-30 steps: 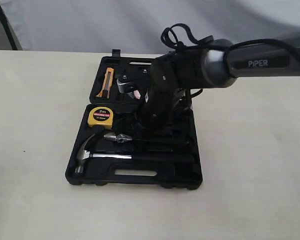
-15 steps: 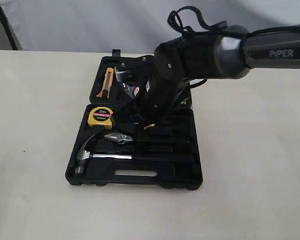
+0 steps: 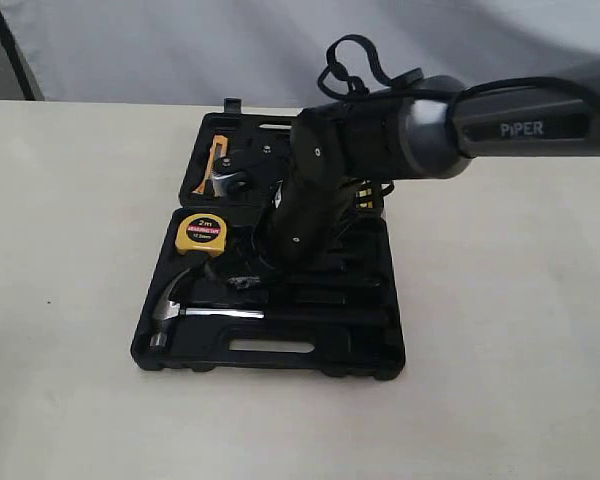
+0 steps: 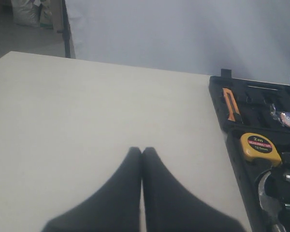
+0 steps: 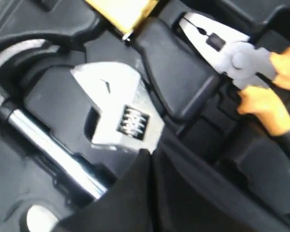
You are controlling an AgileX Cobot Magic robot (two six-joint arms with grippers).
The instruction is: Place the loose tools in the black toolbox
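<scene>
The right claw (image 5: 146,154), clenched, is sitting over the wrench (image 5: 118,113) inside the toolbox (image 3: 380,355), in the frame's middle. If it is pushing crookedly, the wrench may be popping out of its slot.

"PIPER" stands in pale capitals on the dark forearm of the right arm (image 3: 521,128). The round label on the yellow tape measure (image 3: 203,232), which lies in the black toolbox (image 3: 360,355), reads "2m"; the smaller print beneath it is too fine to read.
</scene>
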